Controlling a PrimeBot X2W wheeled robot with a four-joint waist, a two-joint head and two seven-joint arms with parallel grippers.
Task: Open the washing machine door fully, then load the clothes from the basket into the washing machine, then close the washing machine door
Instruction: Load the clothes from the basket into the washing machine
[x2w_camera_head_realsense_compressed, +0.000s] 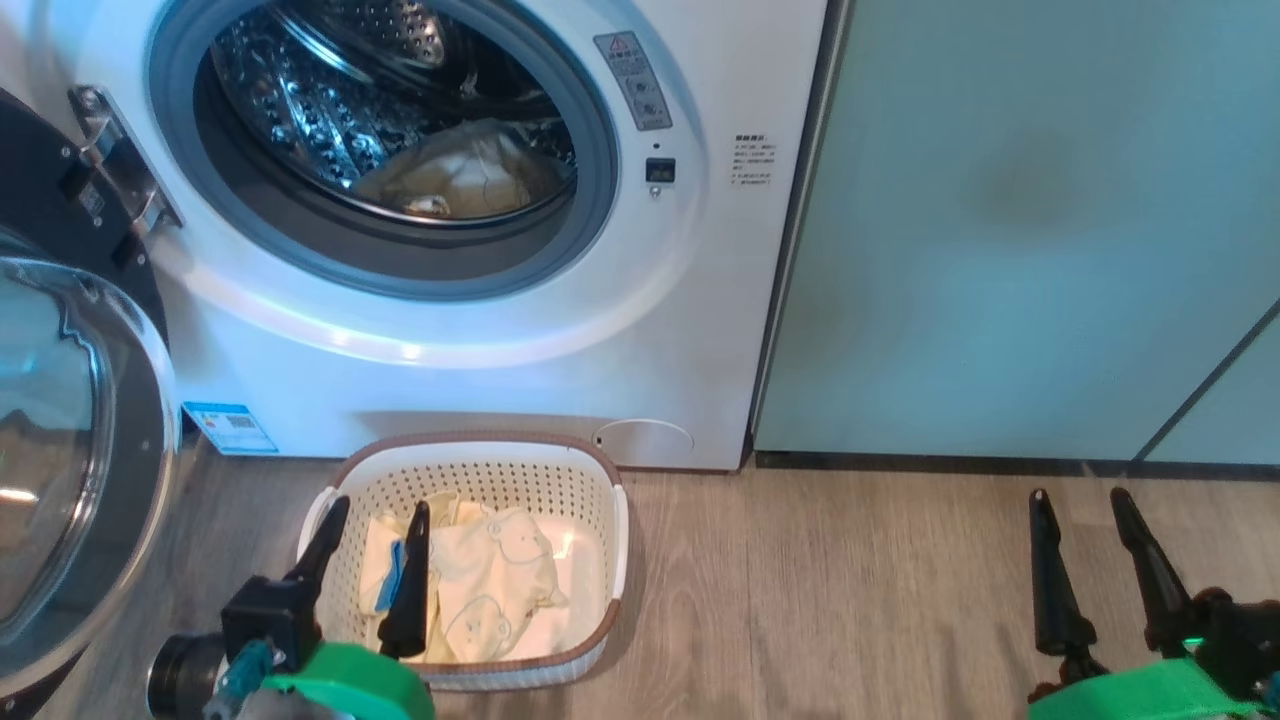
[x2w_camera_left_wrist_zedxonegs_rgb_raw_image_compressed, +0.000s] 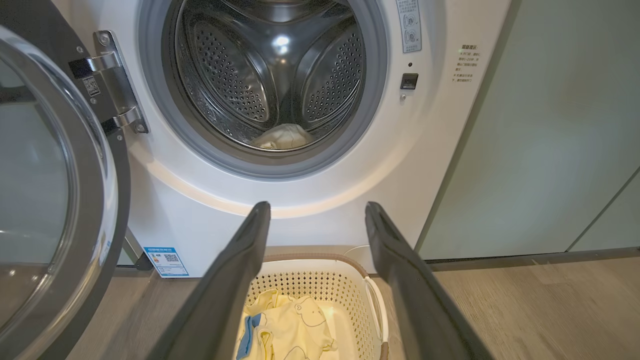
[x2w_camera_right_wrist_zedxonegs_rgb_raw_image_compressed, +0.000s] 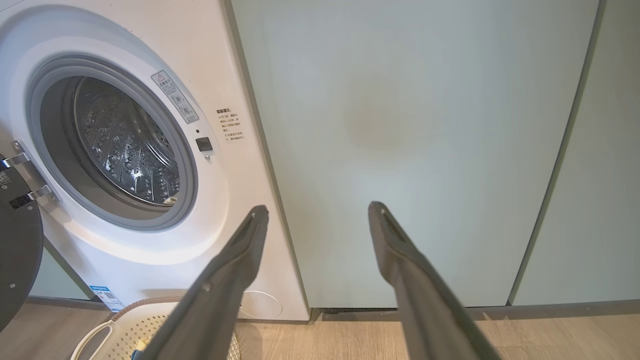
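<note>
Clothes (x2w_camera_head_realsense_compressed: 500, 580) sit in the basket (x2w_camera_head_realsense_compressed: 480, 478) just below the left gripper (x2w_camera_head_realsense_compressed: 380, 503), jaws spread wide, holding nothing; right gripper (x2w_camera_head_realsense_compressed: 1079, 494) gapes too, above the floor (x2w_camera_head_realsense_compressed: 850, 580).

Wood flr (x2w_camera_head_realsense_compressed: 850, 580), pale grn cabinets (x2w_camera_head_realsense_compressed: 1000, 250)

The head camera is looking down on the washing machine (x2w_camera_head_realsense_compressed: 650, 330) and basket (x2w_camera_head_realsense_compressed: 500, 478); both wrist cameras are sharing them, the left facing squarely, the right viewing obliquely.
</note>
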